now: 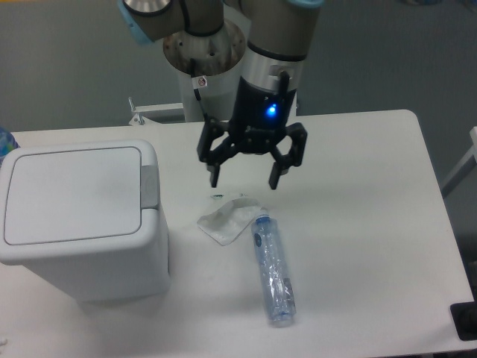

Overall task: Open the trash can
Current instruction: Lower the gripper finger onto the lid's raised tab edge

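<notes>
- The trash can [78, 224] sits at the left side of the white surface [358, 224], near the front edge. Its flat lid is down.
- A small grey tab [150, 184] is on the right rim of the trash can.
- The end effector [244, 180] hangs over the middle of the surface, toward the back edge. Its two fingers are spread apart and hold nothing.
- A crumpled white wrapper [226, 220] lies just below the end effector.
- A clear plastic bottle [273, 270] lies on its side, touching the wrapper and pointing toward the back edge.
</notes>
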Robot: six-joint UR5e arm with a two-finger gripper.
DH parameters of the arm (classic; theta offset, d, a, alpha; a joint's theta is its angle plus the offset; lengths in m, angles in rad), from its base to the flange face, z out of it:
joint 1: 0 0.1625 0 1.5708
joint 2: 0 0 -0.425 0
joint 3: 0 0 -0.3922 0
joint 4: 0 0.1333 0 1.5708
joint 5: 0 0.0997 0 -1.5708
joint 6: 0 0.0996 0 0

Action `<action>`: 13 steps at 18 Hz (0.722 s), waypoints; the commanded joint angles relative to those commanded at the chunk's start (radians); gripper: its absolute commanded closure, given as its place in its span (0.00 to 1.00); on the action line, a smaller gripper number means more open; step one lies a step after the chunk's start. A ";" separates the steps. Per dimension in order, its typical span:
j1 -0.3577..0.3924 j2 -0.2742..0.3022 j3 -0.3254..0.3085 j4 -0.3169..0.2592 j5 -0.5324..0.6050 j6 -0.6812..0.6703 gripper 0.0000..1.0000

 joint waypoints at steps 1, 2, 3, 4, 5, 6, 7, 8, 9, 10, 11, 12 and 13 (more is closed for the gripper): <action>-0.005 0.000 0.000 -0.002 -0.002 0.000 0.00; -0.008 0.000 -0.002 -0.002 0.000 -0.003 0.00; -0.008 0.000 -0.009 0.000 0.000 -0.005 0.00; -0.015 0.002 -0.012 0.002 0.000 -0.003 0.00; -0.023 0.000 -0.012 0.002 0.002 -0.003 0.00; -0.026 0.000 -0.012 0.002 0.002 -0.003 0.00; -0.026 0.000 -0.014 0.000 0.002 -0.003 0.00; -0.028 0.000 -0.014 0.000 0.002 -0.003 0.00; -0.031 0.000 -0.018 0.002 0.003 -0.003 0.00; -0.038 0.000 -0.018 0.002 0.003 -0.003 0.00; -0.041 0.000 -0.018 0.000 0.003 -0.005 0.00; -0.043 0.000 -0.018 0.000 0.003 -0.005 0.00; -0.045 0.000 -0.018 0.000 0.002 -0.005 0.00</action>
